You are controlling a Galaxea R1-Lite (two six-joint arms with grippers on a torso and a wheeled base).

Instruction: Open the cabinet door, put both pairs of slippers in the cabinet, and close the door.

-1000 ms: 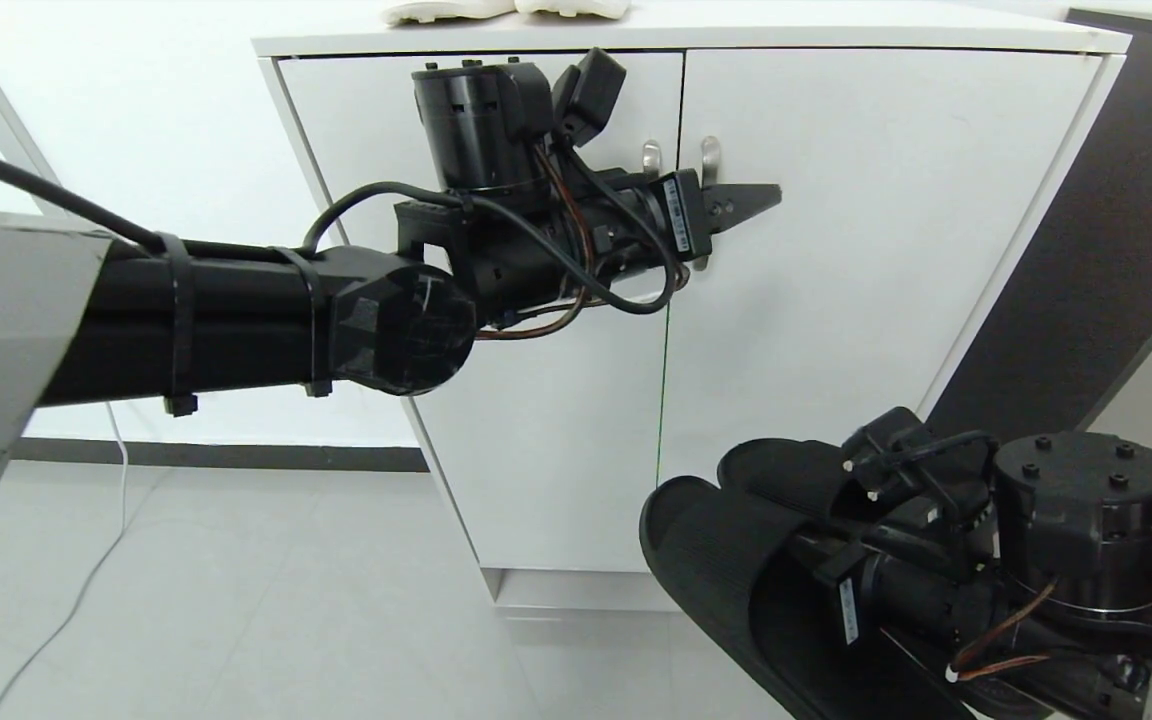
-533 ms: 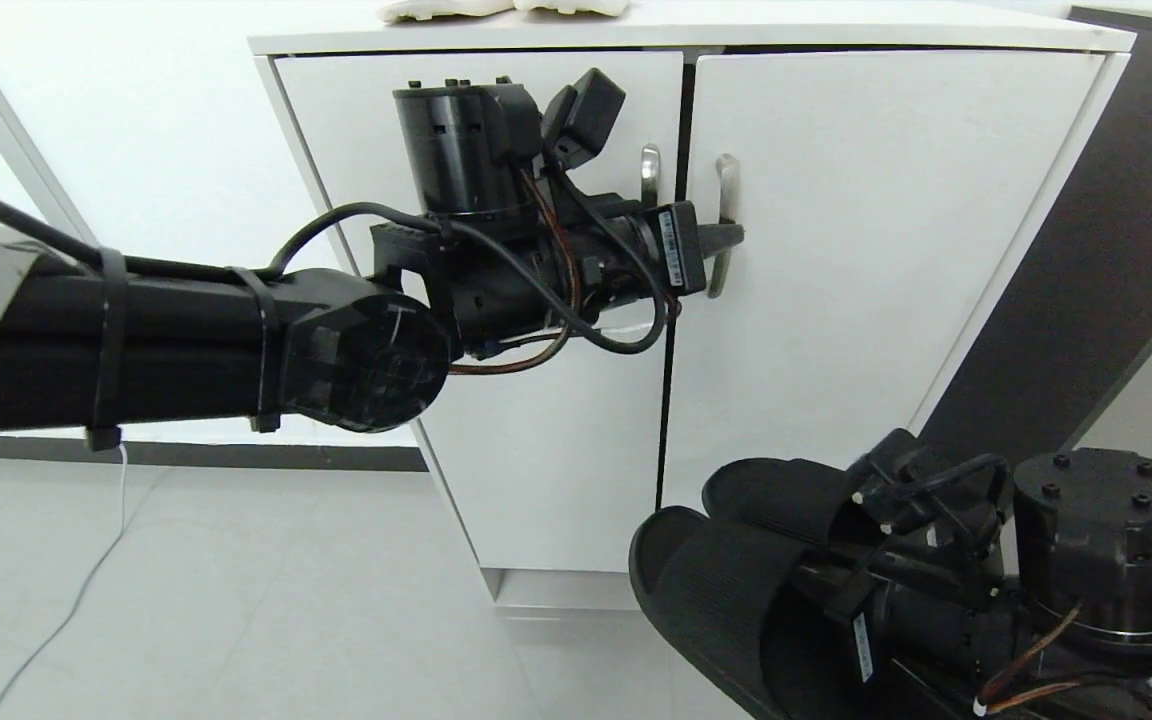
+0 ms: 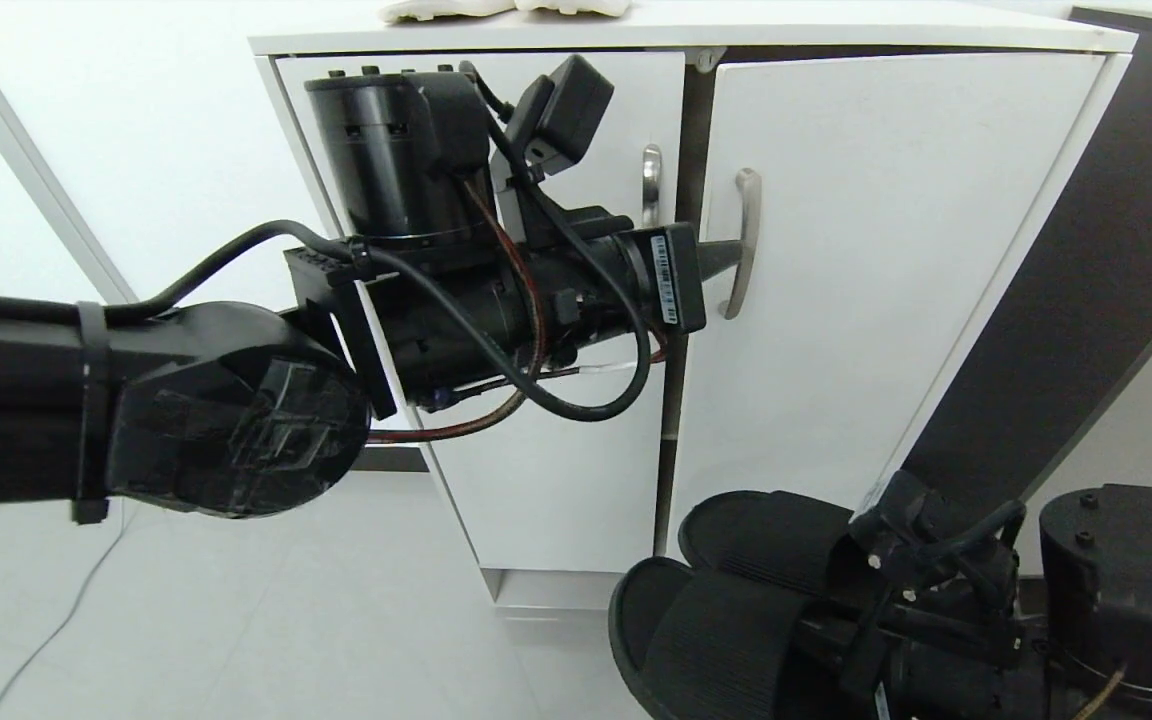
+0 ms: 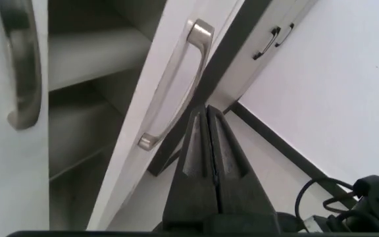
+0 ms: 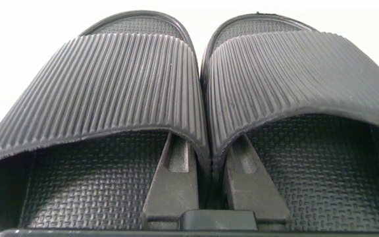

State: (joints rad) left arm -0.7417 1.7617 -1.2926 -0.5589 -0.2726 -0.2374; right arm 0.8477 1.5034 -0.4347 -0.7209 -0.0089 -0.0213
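Note:
The white cabinet's right door stands ajar, with a dark gap beside the left door. My left gripper is shut, its tip just outside the right door's metal handle. In the left wrist view the shut fingers sit beside that handle, and shelves show inside. Low on the right, my right gripper is shut on a pair of black slippers, one finger inside each ribbed slipper, pressing their inner sides together. A white pair of slippers lies on the cabinet top.
The left door's handle sits just left of the gap. A dark wall panel runs right of the cabinet. A thin cable trails over the pale floor at the left.
The right door has swung outward, going from closed to ajar. My left gripper drew back toward me with the handle. The right arm with the black slippers sank lower in view.

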